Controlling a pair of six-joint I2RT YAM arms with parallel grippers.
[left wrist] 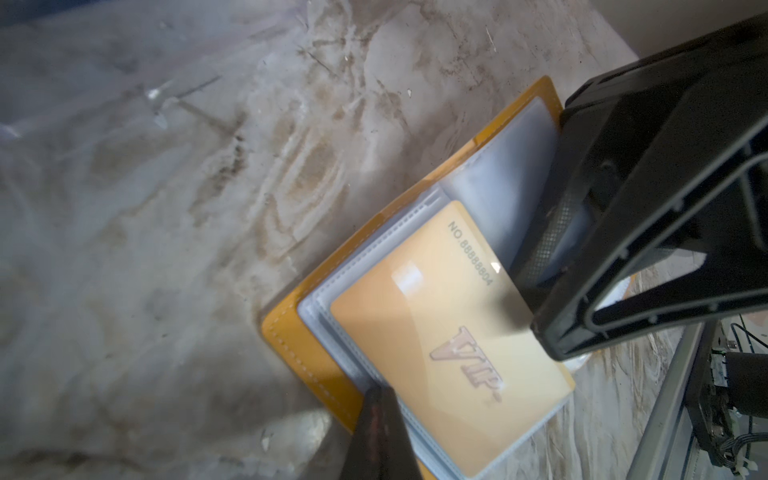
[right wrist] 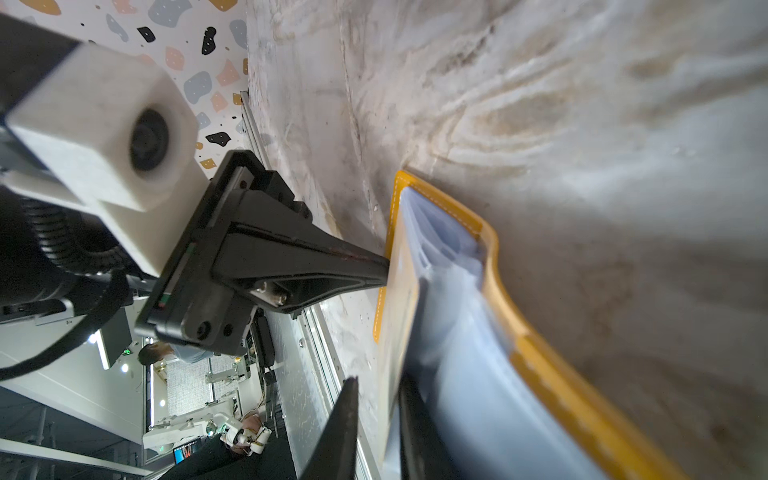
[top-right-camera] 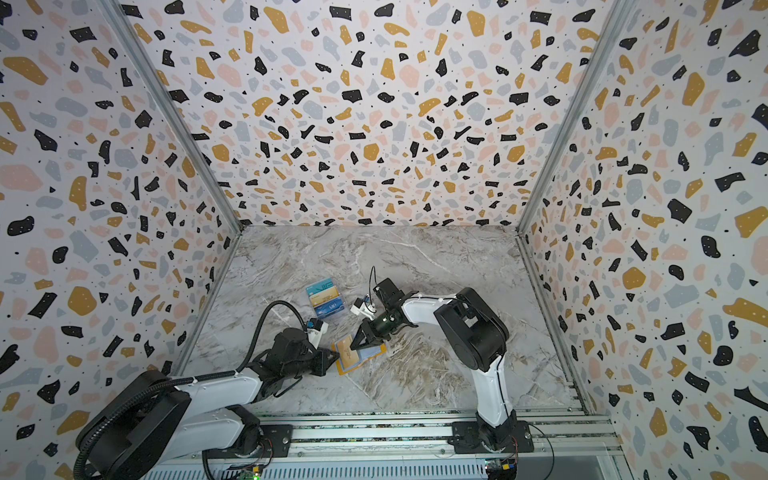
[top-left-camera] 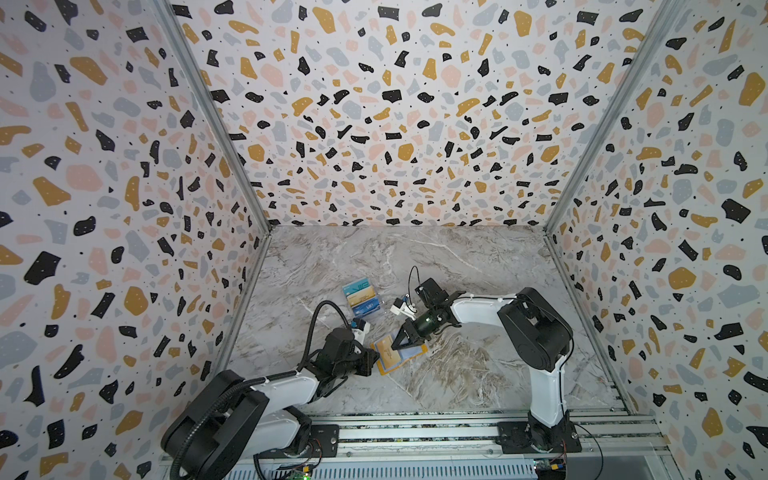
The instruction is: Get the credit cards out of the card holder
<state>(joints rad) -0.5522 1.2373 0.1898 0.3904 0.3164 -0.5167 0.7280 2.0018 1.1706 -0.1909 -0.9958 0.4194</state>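
Note:
The mustard-yellow card holder (top-left-camera: 409, 353) (left wrist: 299, 345) (right wrist: 519, 324) lies open on the marble, its clear sleeves showing. A beige-gold VIP credit card (left wrist: 436, 340) (top-left-camera: 386, 347) sticks partly out of a sleeve. My right gripper (top-left-camera: 395, 345) (top-right-camera: 353, 347) (right wrist: 380, 380) stands narrowly open astride that card's edge, with a gap beside one finger. My left gripper (top-left-camera: 376, 359) (left wrist: 378, 392) is shut, its tip at the holder's left edge. Three credit cards lie overlapped farther back: teal (top-left-camera: 356, 287), beige-gold (top-left-camera: 362, 297), dark blue (top-left-camera: 368, 307).
Patterned walls close in the marble table (top-left-camera: 457, 374) at left, back and right. An aluminium rail (top-left-camera: 415, 432) with both arm bases runs along the front edge.

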